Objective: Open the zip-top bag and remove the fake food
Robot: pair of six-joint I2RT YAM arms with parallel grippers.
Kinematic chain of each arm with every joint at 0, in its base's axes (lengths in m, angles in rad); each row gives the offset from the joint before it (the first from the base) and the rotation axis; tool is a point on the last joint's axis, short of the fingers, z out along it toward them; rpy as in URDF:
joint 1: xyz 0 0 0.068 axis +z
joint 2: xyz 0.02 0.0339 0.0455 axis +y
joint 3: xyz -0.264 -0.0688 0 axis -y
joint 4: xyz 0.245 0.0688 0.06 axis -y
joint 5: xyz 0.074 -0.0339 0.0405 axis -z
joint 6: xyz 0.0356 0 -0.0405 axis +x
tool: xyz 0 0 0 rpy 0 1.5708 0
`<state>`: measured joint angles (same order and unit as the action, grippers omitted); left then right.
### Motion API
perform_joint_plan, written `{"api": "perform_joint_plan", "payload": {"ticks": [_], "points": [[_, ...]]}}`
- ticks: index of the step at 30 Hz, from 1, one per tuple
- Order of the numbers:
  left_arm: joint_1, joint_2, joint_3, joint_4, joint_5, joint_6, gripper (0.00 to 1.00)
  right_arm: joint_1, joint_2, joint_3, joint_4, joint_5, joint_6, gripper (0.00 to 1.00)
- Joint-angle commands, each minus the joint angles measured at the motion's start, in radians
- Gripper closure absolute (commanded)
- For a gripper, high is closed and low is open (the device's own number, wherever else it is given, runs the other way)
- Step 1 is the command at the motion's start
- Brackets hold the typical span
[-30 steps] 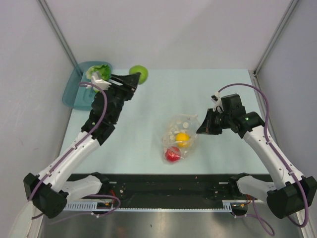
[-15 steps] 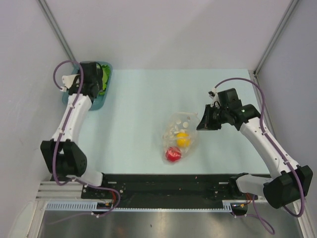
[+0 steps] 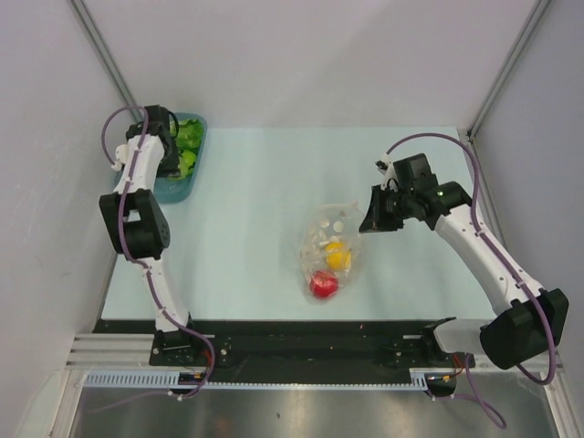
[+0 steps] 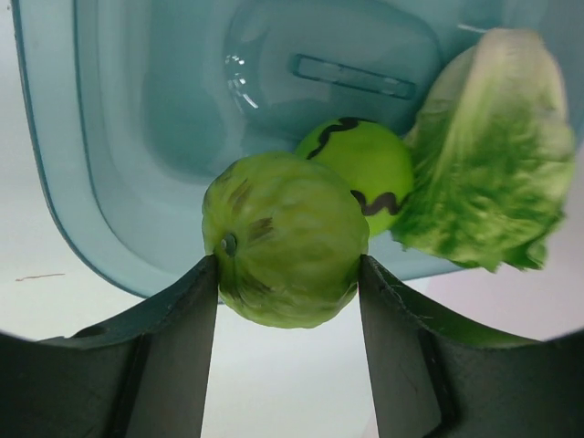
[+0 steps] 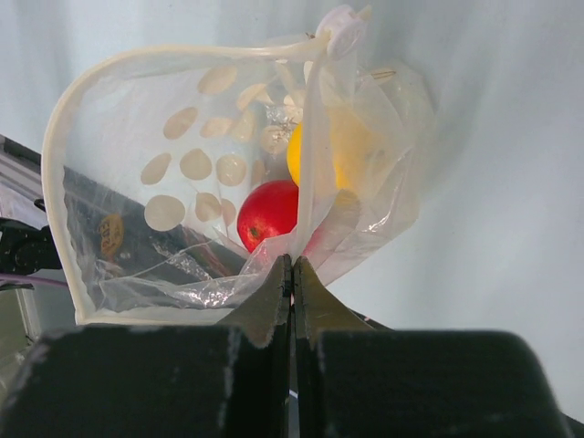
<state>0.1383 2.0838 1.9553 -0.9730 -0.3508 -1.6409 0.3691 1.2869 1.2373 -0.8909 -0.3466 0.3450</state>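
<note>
The zip-top bag, clear with white dots, lies mid-table. It holds a yellow-orange fruit and a red piece. My right gripper is shut on the bag's edge and holds its mouth up and open. In the right wrist view the bag, the red piece and the yellow fruit show beyond the gripper. My left gripper is at the teal tray, shut on a round green fruit. The lettuce leaf lies in the tray.
The teal tray stands at the table's back left corner, and its wall also shows in the left wrist view. A second green ball with a black squiggle lies in it. White walls enclose the table on three sides.
My left arm has swung left, carrying the green fruit from the back of the table to over the teal tray. My right gripper has shifted slightly toward the back with the bag's edge.
</note>
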Motion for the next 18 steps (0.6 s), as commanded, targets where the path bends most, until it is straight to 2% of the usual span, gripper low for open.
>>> {"api": "perform_joint_plan", "payload": {"ticks": [1, 3, 6, 7, 9, 10, 12, 13, 18], "points": [[0.003, 0.028, 0.042, -0.061, 0.03, 0.0, 1.0, 0.016, 0.02, 0.06, 0.023, 0.044, -0.026, 1.0], [0.009, 0.044, 0.028, -0.059, 0.044, -0.003, 1.0, 0.014, 0.028, 0.067, 0.024, 0.052, -0.023, 1.0], [0.014, 0.05, 0.011, -0.059, 0.033, 0.004, 0.91, 0.014, 0.038, 0.071, 0.03, 0.066, -0.015, 1.0], [0.017, 0.047, -0.027, -0.046, 0.05, 0.006, 0.82, 0.016, 0.038, 0.073, 0.033, 0.067, -0.012, 1.0], [0.024, 0.033, -0.07, 0.015, 0.067, 0.015, 0.73, 0.016, 0.046, 0.07, 0.046, 0.067, -0.006, 1.0], [0.024, 0.03, -0.103, 0.035, 0.07, 0.018, 0.61, 0.016, 0.046, 0.07, 0.049, 0.067, 0.002, 1.0], [0.027, 0.03, -0.114, 0.065, 0.078, 0.029, 0.48, 0.022, 0.051, 0.065, 0.053, 0.072, 0.008, 1.0], [0.026, 0.032, -0.111, 0.069, 0.078, 0.036, 0.38, 0.025, 0.049, 0.064, 0.055, 0.074, 0.012, 1.0], [0.03, 0.032, -0.095, 0.122, 0.059, 0.107, 0.15, 0.053, 0.045, 0.059, 0.075, 0.095, 0.031, 1.0]]}}
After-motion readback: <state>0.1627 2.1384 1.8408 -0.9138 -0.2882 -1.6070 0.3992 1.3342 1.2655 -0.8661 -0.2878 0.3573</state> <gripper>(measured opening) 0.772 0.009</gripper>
